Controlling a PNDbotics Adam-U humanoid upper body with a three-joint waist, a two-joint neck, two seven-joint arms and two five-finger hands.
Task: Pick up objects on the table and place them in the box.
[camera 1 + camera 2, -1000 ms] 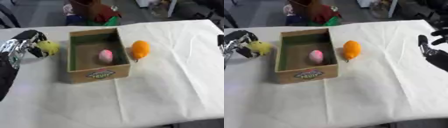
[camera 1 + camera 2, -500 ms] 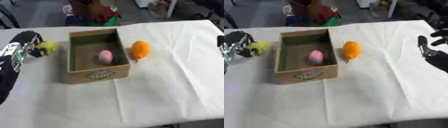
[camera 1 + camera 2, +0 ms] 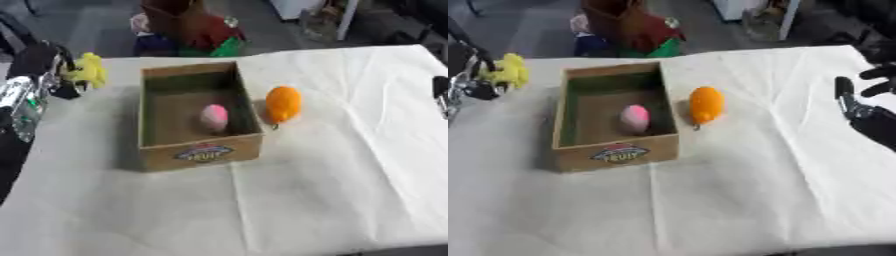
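One yellow toy gripped in left hand beside box; pink inside, orange outside; right hand relaxed.

Left robot hand curled — right robot hand open

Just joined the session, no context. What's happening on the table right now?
The left hand has its fingers round a yellow object, held up at the table's far-left edge, just left of the cardboard box. A pink object already lies inside the box. An orange object sits on the white cloth beside the box's right wall, untouched. The right hand is open at the right edge, holding nothing.
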